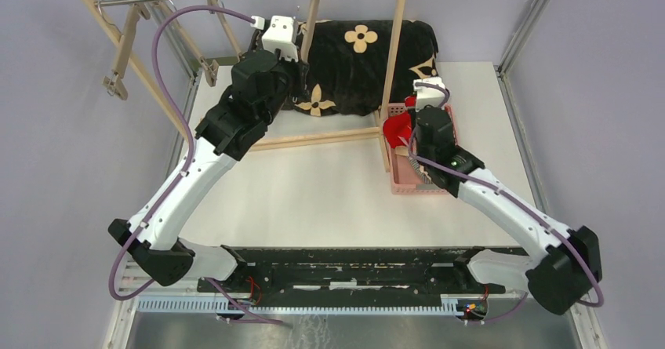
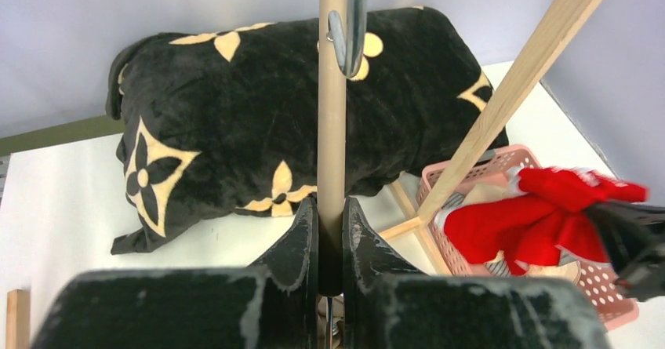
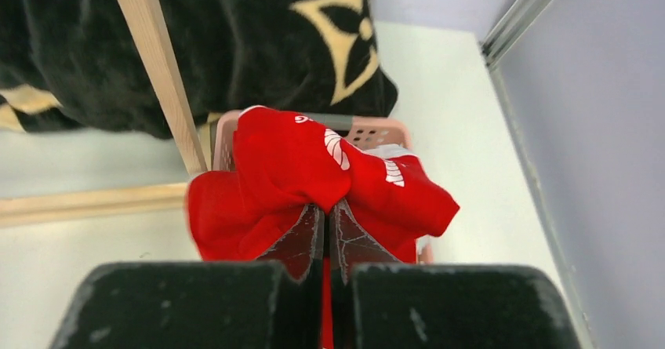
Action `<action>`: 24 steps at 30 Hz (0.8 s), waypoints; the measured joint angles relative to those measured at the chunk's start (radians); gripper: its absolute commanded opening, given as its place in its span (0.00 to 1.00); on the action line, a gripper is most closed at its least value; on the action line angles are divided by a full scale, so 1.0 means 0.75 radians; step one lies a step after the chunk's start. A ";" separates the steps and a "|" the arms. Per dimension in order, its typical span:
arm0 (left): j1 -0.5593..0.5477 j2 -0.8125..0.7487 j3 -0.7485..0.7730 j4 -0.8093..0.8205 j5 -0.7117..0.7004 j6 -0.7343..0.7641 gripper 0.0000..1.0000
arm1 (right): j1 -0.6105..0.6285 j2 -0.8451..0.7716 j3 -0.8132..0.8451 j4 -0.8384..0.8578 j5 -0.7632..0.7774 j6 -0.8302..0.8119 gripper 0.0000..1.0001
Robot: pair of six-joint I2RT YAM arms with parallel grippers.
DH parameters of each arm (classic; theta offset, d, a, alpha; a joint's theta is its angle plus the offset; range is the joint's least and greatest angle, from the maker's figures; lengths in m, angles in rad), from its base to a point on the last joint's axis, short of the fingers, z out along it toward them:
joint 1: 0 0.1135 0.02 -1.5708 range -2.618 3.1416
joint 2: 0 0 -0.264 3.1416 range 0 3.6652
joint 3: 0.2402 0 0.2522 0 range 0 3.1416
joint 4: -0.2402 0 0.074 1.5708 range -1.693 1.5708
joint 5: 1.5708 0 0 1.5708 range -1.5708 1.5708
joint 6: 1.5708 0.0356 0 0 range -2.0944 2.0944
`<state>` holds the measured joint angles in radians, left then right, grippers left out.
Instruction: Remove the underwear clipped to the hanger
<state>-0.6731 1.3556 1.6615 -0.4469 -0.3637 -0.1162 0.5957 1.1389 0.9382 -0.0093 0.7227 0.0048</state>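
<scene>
While my left gripper [image 2: 330, 235] pinches the wooden hanger [image 2: 332, 129], my right gripper [image 3: 325, 231] is clamped on the red underwear [image 3: 290, 161]. It's bunched up right over the pink basket [image 3: 376, 132].

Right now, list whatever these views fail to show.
- Pink basket contents: top external, right arm covers them; right wrist, the red underwear covers them.
- Lower end of the wooden bar in the left gripper: left wrist, hidden between fingers.
- Left gripper: top external, hidden under its wrist.

Near the right edge of the worktop [image 1: 337, 192] the red underwear [image 3: 298, 169] hides part of the pink basket [image 3: 376, 133]; what lies beneath cannot be told.
</scene>
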 measured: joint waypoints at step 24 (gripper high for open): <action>0.067 0.048 0.109 -0.052 0.046 -0.001 0.03 | -0.311 0.751 0.155 -0.301 -0.264 0.414 0.01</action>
<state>-0.6231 1.3918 1.7432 -0.4862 -0.3290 -0.1165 0.3626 1.7020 1.0542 -0.2352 0.5247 0.3149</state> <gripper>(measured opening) 0.118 0.015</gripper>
